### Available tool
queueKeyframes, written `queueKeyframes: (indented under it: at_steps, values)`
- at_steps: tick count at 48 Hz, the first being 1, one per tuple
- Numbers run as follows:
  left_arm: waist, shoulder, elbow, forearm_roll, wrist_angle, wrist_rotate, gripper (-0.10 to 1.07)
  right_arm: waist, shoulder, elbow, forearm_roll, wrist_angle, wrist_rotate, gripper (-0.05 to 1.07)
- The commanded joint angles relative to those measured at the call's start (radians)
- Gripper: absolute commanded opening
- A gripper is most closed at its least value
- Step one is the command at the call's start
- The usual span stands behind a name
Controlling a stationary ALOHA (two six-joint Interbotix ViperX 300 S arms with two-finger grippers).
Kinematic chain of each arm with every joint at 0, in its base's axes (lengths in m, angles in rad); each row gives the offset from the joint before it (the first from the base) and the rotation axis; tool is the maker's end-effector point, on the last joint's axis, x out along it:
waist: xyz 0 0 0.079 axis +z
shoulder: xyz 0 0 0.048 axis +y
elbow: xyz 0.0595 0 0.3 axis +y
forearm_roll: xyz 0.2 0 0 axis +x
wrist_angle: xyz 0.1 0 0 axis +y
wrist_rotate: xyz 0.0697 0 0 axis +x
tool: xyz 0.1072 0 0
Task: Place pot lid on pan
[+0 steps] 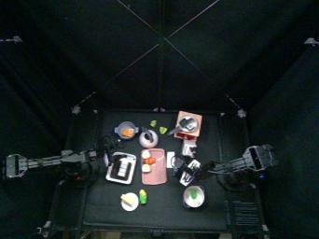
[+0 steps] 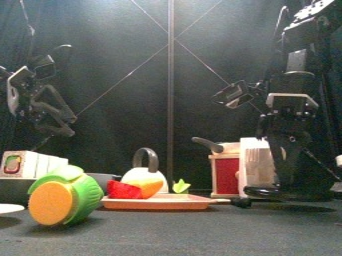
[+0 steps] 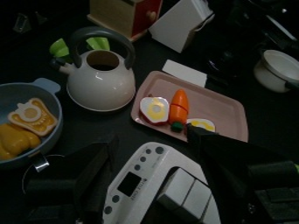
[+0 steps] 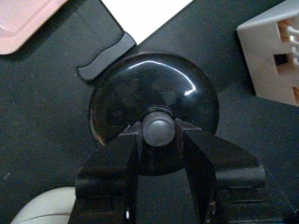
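In the right wrist view the pot lid [image 4: 146, 87] is a round, dark, glossy disc with a knob [image 4: 158, 125] at its centre. My right gripper [image 4: 158, 133] is shut on that knob. The black handle beside the lid belongs to a white-bladed knife. I cannot tell whether the lid rests on the table or hangs just above it. In the top view the right gripper [image 1: 200, 169] is at the table's right. My left gripper [image 3: 152, 175] is open and empty above a white device [image 3: 158, 188] at the table's left.
A white kettle [image 3: 100, 83], a blue bowl of food [image 3: 24, 122] and a pink tray [image 3: 228, 118] with eggs and a carrot lie mid-table. A white rack [image 4: 274, 52] stands close beside the lid. A green-filled white bowl [image 1: 193, 196] sits front right.
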Motion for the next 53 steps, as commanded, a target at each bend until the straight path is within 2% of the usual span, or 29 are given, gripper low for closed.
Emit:
queueKeyframes:
  at_steps: [1, 10, 25, 30, 37, 42, 53]
  values:
    - [0.003, 0.002, -0.011, -0.002, -0.009, 0.002, 0.96, 0.006, -0.035, -0.034, -0.005, -0.005, -0.002, 0.60]
    - [0.003, 0.002, -0.014, -0.002, -0.009, 0.002, 0.96, 0.014, -0.074, -0.084, -0.028, -0.028, -0.003, 0.60]
    - [0.003, 0.002, -0.014, -0.002, -0.009, 0.000, 0.96, 0.006, -0.137, -0.238, -0.187, -0.035, -0.006, 0.60]
    - [0.005, 0.002, -0.014, -0.002, -0.009, 0.002, 0.96, -0.040, -0.138, -0.325, -0.238, -0.084, -0.008, 0.60]
    - [0.005, 0.002, -0.012, -0.002, -0.009, 0.002, 0.96, -0.129, -0.117, -0.433, -0.244, -0.224, -0.044, 0.60]
    - [0.005, 0.002, -0.011, -0.002, -0.009, 0.002, 0.96, -0.189, -0.078, -0.515, -0.224, -0.328, -0.160, 0.60]
    - [0.009, 0.002, -0.009, -0.002, -0.008, 0.002, 0.96, -0.334, -0.020, -0.675, -0.135, -0.402, -0.419, 0.60]
